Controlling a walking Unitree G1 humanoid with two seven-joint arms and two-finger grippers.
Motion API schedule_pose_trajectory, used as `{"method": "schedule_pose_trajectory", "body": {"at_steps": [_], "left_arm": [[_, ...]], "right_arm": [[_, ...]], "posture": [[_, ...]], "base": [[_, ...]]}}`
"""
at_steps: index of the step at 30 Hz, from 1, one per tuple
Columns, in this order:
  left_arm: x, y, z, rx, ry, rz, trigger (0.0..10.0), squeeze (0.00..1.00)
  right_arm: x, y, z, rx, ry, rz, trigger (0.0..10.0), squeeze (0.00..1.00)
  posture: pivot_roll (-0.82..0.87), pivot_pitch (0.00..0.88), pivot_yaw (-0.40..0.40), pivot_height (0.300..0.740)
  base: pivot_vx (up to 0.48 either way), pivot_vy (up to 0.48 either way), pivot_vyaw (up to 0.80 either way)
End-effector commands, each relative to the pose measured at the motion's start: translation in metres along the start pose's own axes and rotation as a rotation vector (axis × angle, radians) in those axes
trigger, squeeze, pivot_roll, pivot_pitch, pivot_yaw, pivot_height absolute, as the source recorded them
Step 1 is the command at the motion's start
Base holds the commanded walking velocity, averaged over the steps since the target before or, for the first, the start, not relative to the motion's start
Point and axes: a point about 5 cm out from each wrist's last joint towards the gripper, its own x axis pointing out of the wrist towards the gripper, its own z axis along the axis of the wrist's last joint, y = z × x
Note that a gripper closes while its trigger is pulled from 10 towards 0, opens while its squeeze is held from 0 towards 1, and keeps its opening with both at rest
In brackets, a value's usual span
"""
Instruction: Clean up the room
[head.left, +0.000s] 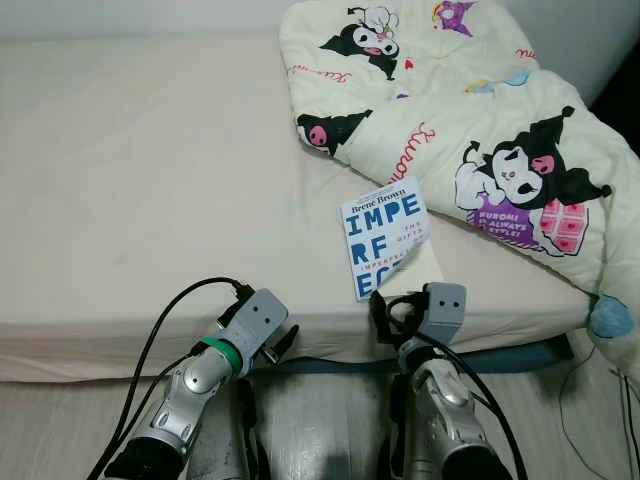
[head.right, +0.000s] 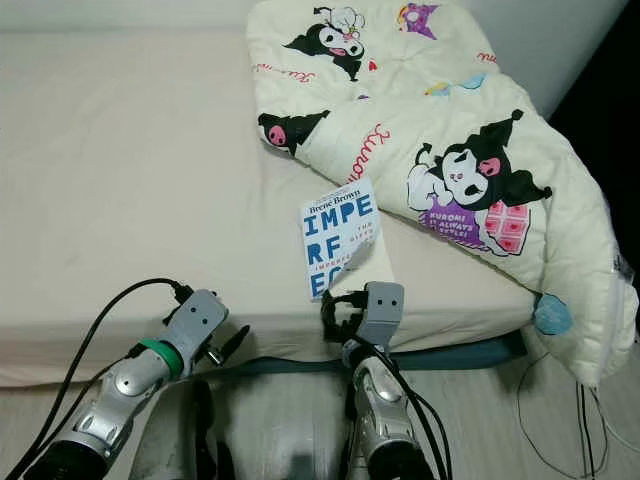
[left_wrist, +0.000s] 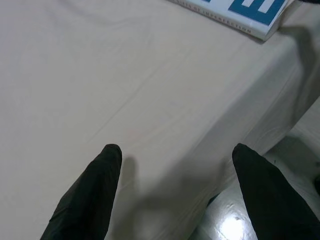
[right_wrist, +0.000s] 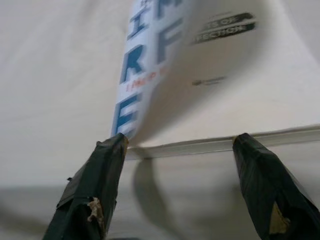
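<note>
A white paperback book (head.left: 382, 238) with big blue letters lies near the bed's front edge, its cover curled up off the pages. My right gripper (head.left: 392, 312) is open just in front of the book's near end; in the right wrist view the lifted cover (right_wrist: 165, 65) rises between the fingertips (right_wrist: 107, 165). My left gripper (head.left: 283, 338) is open at the bed's front edge, left of the book, with only the sheet between its fingers (left_wrist: 102, 180). A corner of the book (left_wrist: 250, 15) lies beyond it.
The bed (head.left: 130, 180) has a plain cream sheet with wide free room on its left. A cream comforter (head.left: 470, 130) with cartoon prints covers the back right and hangs over the right edge. Pale floor (head.left: 50, 420) and thin cables (head.left: 625, 420) lie below.
</note>
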Motion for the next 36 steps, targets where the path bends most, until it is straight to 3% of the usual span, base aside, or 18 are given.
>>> {"method": "schedule_pose_trajectory", "body": {"at_steps": [1,6,9,14,17,18,19,26,32,36], "left_arm": [[-0.003,-0.004,-0.007,-0.003,0.028,-0.013,10.0,0.00],[-0.004,-0.004,-0.007,-0.003,0.030,-0.016,10.0,0.00],[-0.004,-0.006,-0.007,-0.004,0.030,-0.019,10.0,0.00],[-0.002,-0.006,-0.006,-0.005,0.028,-0.021,10.0,0.00],[-0.002,-0.006,-0.005,-0.004,0.027,-0.023,10.0,0.00],[-0.001,-0.005,-0.005,-0.002,0.026,-0.025,10.0,0.00],[-0.001,-0.005,-0.005,-0.002,0.026,-0.025,10.0,0.00],[-0.002,-0.004,-0.004,0.002,0.025,-0.024,10.0,0.00],[-0.004,-0.003,-0.005,0.003,0.028,-0.021,10.0,0.00],[-0.007,-0.003,-0.008,0.002,0.034,-0.018,10.0,0.00]], "right_arm": [[-0.006,0.006,-0.011,0.018,0.044,0.031,10.0,0.00],[-0.014,0.010,-0.021,0.039,0.081,-0.010,10.0,0.00],[-0.022,0.027,-0.027,0.120,0.065,-0.005,10.0,0.00],[-0.014,0.017,-0.011,0.137,-0.023,-0.067,10.0,0.00],[-0.005,0.003,0.001,0.174,-0.069,-0.113,10.0,0.00],[0.003,-0.008,0.008,0.231,-0.080,-0.143,10.0,0.00],[0.003,-0.008,0.008,0.231,-0.080,-0.143,10.0,0.00],[0.014,-0.010,-0.007,0.470,0.080,-0.133,10.0,0.00],[0.013,-0.004,-0.010,0.451,0.092,-0.162,10.0,0.00],[0.007,-0.001,-0.012,0.323,0.062,-0.255,10.0,0.00]], "posture": [[0.05,0.155,0.073,0.576],[0.05,0.158,0.075,0.576],[0.05,0.160,0.077,0.576],[0.04,0.162,0.085,0.576],[0.05,0.163,0.090,0.576],[0.05,0.162,0.093,0.576],[0.05,0.162,0.093,0.576],[0.07,0.165,0.098,0.576],[0.08,0.168,0.091,0.576],[0.07,0.177,0.091,0.576]], "base": [[0.000,0.000,0.00],[0.000,0.000,0.00],[0.000,0.000,0.00],[0.000,0.000,0.00],[0.000,0.000,0.00],[0.000,0.000,0.00],[0.000,0.000,0.00],[0.000,0.000,0.00],[0.000,0.000,0.00],[0.000,0.000,0.00]]}}
